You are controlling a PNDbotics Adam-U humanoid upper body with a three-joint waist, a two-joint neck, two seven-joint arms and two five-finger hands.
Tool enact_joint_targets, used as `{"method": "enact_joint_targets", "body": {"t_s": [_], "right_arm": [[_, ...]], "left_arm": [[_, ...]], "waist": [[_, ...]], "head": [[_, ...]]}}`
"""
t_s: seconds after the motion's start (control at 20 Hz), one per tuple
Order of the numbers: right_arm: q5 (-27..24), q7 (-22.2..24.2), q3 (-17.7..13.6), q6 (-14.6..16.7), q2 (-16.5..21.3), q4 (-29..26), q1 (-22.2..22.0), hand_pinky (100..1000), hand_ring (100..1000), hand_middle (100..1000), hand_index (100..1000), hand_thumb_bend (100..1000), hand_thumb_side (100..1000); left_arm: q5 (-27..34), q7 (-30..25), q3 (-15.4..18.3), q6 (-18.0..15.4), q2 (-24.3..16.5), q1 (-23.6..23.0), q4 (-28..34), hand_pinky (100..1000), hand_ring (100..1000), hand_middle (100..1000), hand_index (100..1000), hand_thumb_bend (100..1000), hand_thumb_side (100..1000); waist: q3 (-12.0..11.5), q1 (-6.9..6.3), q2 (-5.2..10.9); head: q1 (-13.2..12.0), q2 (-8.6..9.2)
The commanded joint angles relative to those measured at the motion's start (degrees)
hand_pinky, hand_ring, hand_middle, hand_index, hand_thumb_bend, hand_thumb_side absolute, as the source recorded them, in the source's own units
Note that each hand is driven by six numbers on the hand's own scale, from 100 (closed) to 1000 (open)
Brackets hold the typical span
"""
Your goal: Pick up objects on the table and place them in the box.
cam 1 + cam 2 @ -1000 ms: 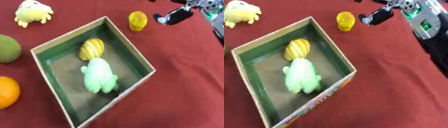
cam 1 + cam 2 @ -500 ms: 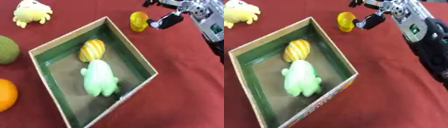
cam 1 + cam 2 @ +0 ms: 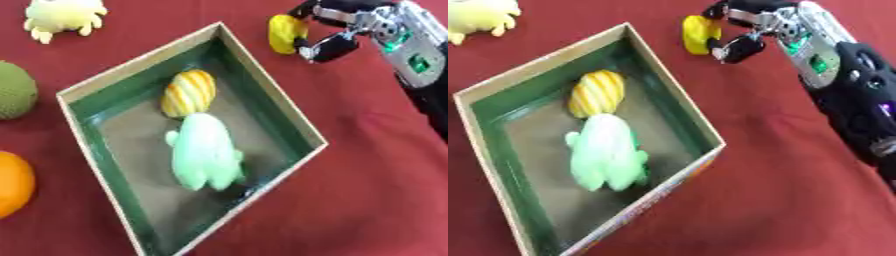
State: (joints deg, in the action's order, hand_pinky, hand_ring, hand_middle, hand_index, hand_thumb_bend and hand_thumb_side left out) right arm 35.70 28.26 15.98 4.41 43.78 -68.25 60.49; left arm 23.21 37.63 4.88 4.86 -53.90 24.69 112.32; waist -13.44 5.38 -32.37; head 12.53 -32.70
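A yellow toy lies on the red cloth just past the far corner of the box. My right hand is right beside it, dark fingers arched over its far side and the thumb close against its right side. The fingers are not closed round it, and it still rests on the cloth. The cardboard box has a green inside and holds a yellow-orange striped croissant and a light green plush toy. My left hand shows in neither view.
On the cloth left of the box lie a yellow plush toy at the far left, a green round fruit at the left edge, and an orange at the near left. My right forearm crosses the right side.
My right hand has moved left and down from clear of the yellow toy to right against it. The whole picture has shifted a little, so the camera moved too.
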Motion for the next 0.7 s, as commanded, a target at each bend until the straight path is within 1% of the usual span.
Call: {"method": "enact_joint_targets", "body": {"t_s": [0.05, 0.15, 0.35, 0.4, 0.45, 0.55, 0.7], "right_arm": [[-0.2, -2.4, -0.3, -0.5, 0.2, 0.2, 0.6, 873, 866, 657, 782, 108, 100], [-1.9, -4.1, -0.2, -1.2, 0.4, -1.3, 0.8, 859, 821, 590, 719, 100, 100], [-4.6, -7.4, -0.5, -3.7, 1.5, -5.5, 1.3, 836, 744, 520, 651, 100, 100], [-5.5, -8.1, -0.6, -4.3, 1.9, -6.9, 1.4, 831, 720, 499, 628, 100, 100], [-6.5, -8.5, -0.6, -4.9, 2.3, -8.2, 1.3, 830, 711, 490, 618, 100, 100], [-9.3, -8.6, -0.3, -6.0, 3.3, -11.3, 1.1, 828, 698, 479, 606, 100, 100], [-13.7, -6.9, 0.4, -7.6, 4.7, -16.2, 0.5, 828, 694, 479, 607, 100, 100]], "left_arm": [[0.1, 0.3, 1.1, 0.0, -1.3, 0.3, 0.7, 736, 734, 628, 811, 121, 812], [0.1, 0.4, 1.2, 0.0, -1.2, 0.0, 0.5, 736, 735, 628, 811, 122, 813], [0.2, 0.3, 1.1, -0.1, -1.4, -0.1, 0.1, 737, 735, 628, 811, 124, 812], [0.2, 0.2, 1.0, -0.1, -1.5, -0.2, 0.0, 737, 736, 628, 812, 141, 829], [0.2, 0.2, 1.0, -0.1, -1.6, -0.2, 0.0, 737, 736, 629, 812, 127, 809], [0.1, 0.1, 1.0, -0.1, -1.7, -0.3, -0.2, 737, 736, 629, 811, 129, 806], [0.1, -0.1, 0.9, -0.1, -1.8, -0.4, -0.3, 737, 736, 629, 811, 131, 803]], "waist": [[-0.1, -0.41, 1.34], [0.2, -0.43, 1.79], [1.1, -0.46, 3.19], [1.3, -0.48, 3.65], [1.6, -0.51, 4.07], [2.0, -0.6, 4.98], [2.5, -0.67, 6.15]], "head": [[0.0, -0.12], [-0.1, -0.72], [-0.4, -1.76], [-0.5, -2.02], [-0.6, -2.3], [-0.9, -2.88], [-1.4, -3.64]]}}
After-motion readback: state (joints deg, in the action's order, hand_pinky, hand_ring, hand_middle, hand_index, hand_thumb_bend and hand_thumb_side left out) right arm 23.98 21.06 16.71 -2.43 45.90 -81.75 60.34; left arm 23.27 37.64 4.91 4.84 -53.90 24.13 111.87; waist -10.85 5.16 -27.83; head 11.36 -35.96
